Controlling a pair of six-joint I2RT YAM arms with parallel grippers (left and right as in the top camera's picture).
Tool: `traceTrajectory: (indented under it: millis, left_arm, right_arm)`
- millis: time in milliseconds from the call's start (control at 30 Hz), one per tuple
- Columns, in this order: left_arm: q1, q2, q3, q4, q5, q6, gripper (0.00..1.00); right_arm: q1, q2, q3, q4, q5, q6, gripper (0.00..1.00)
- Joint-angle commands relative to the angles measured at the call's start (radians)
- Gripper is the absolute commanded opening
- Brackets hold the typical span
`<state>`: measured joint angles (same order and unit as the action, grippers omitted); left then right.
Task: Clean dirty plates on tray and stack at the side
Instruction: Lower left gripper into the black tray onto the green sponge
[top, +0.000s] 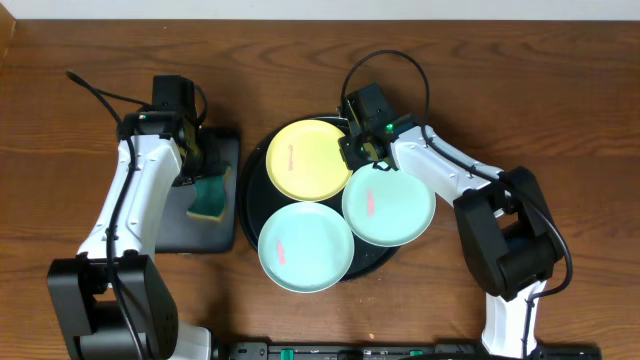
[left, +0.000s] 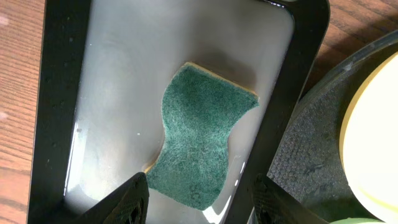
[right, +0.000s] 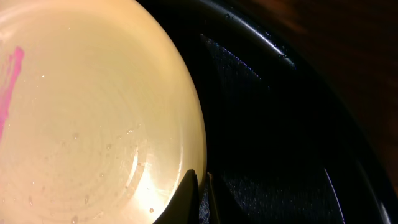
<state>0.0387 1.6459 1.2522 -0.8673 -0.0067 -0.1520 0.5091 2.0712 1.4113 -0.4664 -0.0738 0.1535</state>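
On the round black tray (top: 247, 200) lie three plates: a pale yellow plate (top: 308, 158) at the back, with a pink smear, and two mint plates (top: 388, 206) (top: 305, 246) with reddish smears. My right gripper (top: 358, 142) is at the yellow plate's right rim. In the right wrist view its fingers (right: 200, 175) are shut on the edge of the yellow plate (right: 93, 112), with the tray floor (right: 280, 124) beyond. My left gripper (top: 205, 160) hangs open above a green sponge (left: 199, 137) and is not touching it.
The green sponge (top: 210, 196) lies in a small rectangular black tray (top: 225, 232) with a wet grey inside (left: 124, 74), left of the round tray (left: 311, 143). Bare wooden table surrounds both trays. Both arms' bases stand at the front edge.
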Motion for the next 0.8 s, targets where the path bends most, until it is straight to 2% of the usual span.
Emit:
traceTrajectory:
  millis: [0,767]
  left_arm:
    - [0.005,0.005,-0.013,0.011,-0.013,0.025,0.55]
    - [0.005,0.024,-0.069,0.124,-0.013,0.025,0.55]
  right_arm:
    - [0.003,0.016,-0.002,-0.001,0.020,0.010,0.05]
    - [0.003,0.016,-0.002,-0.001,0.020,0.010,0.05]
